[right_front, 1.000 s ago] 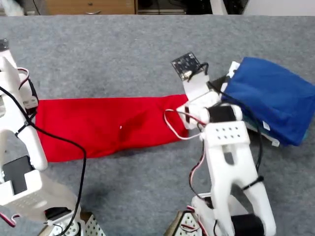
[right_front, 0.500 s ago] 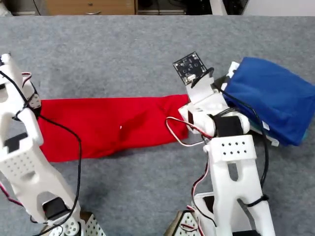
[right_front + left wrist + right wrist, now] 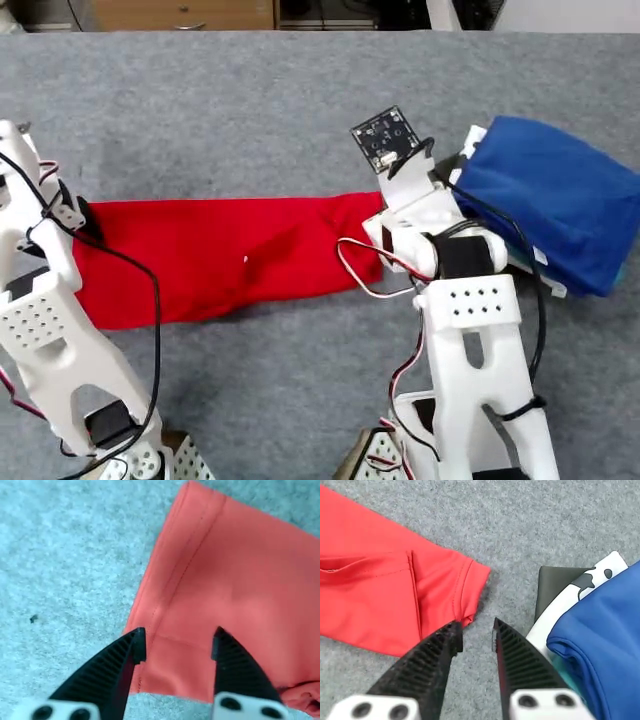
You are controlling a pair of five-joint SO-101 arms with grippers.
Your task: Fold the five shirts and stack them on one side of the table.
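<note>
Left gripper (image 3: 178, 641) spread wide, straddling the hemmed corner of a red shirt (image 3: 240, 570), grey table (image 3: 65, 555) beneath

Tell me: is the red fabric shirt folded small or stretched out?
Stretched out: the red fabric shirt lies as a long flat strip.

Overhead plus two wrist cameras.
The high view overlooks the table (image 3: 200, 100); the wrist views look down from close over opposite ends of the red shirt (image 3: 220, 255).

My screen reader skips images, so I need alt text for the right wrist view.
The right gripper, jaws partly open, hovers over the grey table between the red shirt and a folded stack topped by a blue shirt.
</note>
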